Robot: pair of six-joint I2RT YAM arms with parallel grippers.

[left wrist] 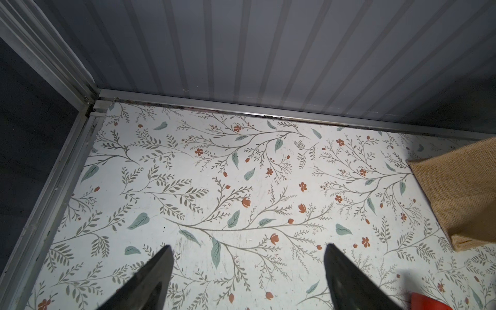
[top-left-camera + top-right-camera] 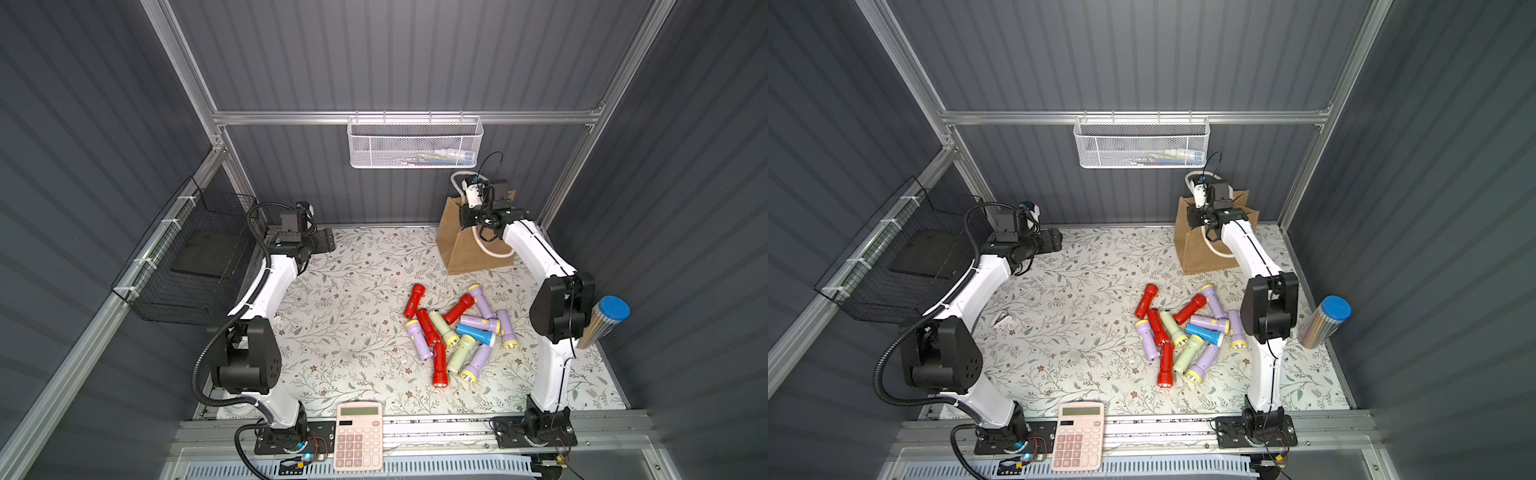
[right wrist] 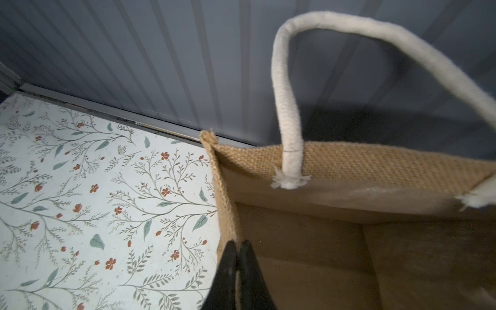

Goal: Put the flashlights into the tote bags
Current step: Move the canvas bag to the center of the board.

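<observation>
Pinching the jute tote bag (image 3: 349, 161) at its rim, the right hand (image 3: 237, 257) presses together; the left hand (image 1: 247, 257) hovers spread above the desk (image 1: 214, 174).

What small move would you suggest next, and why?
Probably move the open left gripper toward the flashlights: the right gripper is shut on the rim of the bag, while the pile lies on the table.

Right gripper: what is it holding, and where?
The right gripper pinches the bag by its side rim. The left gripper holds nothing.
</observation>
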